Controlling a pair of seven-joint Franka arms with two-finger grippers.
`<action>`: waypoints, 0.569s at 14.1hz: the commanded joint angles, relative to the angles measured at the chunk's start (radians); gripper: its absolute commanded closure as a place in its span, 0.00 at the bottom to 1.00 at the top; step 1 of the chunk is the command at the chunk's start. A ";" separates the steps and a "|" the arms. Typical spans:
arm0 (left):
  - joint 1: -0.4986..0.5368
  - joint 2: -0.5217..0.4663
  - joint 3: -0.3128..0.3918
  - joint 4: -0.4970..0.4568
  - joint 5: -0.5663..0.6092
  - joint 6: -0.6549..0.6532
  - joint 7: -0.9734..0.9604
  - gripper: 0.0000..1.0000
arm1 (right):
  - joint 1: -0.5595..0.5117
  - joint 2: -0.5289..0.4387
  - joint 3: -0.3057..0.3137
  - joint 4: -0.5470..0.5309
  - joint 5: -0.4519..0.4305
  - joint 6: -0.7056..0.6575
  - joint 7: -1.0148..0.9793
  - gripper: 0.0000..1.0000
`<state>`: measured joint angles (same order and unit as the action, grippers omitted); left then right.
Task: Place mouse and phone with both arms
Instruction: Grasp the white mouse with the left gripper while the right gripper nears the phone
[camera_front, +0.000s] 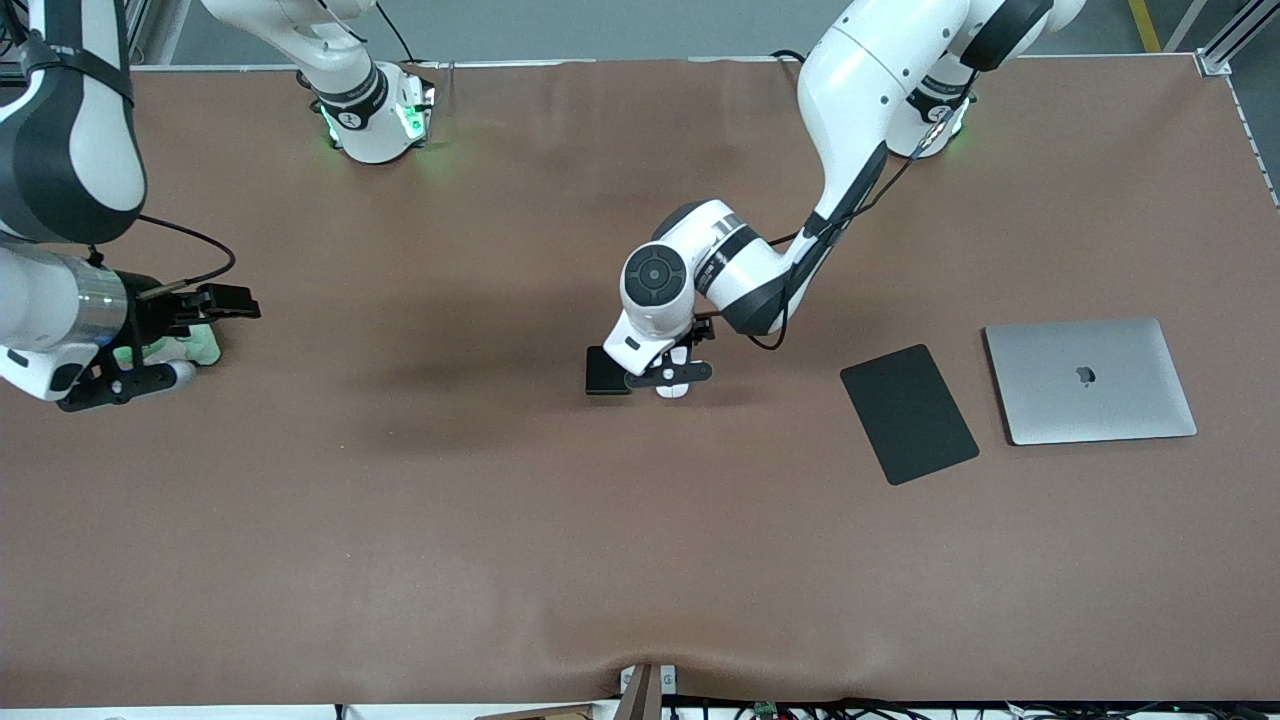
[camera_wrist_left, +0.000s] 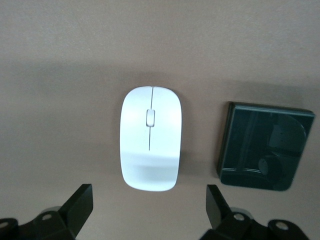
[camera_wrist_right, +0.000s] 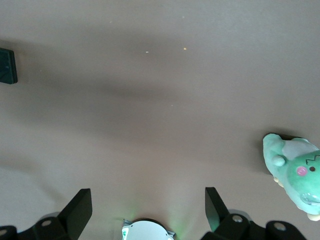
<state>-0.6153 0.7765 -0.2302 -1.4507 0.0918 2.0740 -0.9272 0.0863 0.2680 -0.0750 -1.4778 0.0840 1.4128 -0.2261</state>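
Note:
The white mouse (camera_wrist_left: 150, 145) lies on the brown table, and beside it, toward the right arm's end, is the small black phone (camera_wrist_left: 265, 147). My left gripper (camera_wrist_left: 149, 210) hangs open just above the table. The mouse sits a little ahead of its fingertips, not between them. In the front view that hand (camera_front: 665, 365) covers most of the mouse (camera_front: 672, 389), while the phone (camera_front: 605, 372) shows next to it. My right gripper (camera_wrist_right: 148, 210) is moving, open and empty, at its own end of the table (camera_front: 215, 303). A corner of the phone (camera_wrist_right: 7, 65) shows in the right wrist view.
A green plush toy (camera_front: 200, 345) lies under the right hand and also appears as the plush toy (camera_wrist_right: 295, 170). A flat black mat (camera_front: 908, 413) and a closed silver laptop (camera_front: 1090, 380) lie toward the left arm's end. The right arm's base (camera_wrist_right: 147, 231) shows between its fingers.

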 joint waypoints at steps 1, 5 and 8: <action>-0.009 0.020 0.011 0.000 0.019 0.040 -0.024 0.00 | 0.029 -0.003 -0.003 0.005 0.025 -0.014 0.014 0.00; -0.007 0.050 0.009 0.000 0.077 0.093 -0.024 0.00 | 0.072 -0.003 -0.003 -0.039 0.056 0.035 0.178 0.00; -0.007 0.075 0.011 0.000 0.091 0.115 -0.021 0.04 | 0.118 -0.001 -0.003 -0.071 0.057 0.066 0.283 0.00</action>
<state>-0.6153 0.8344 -0.2262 -1.4548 0.1470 2.1663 -0.9273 0.1756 0.2720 -0.0735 -1.5227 0.1311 1.4576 -0.0025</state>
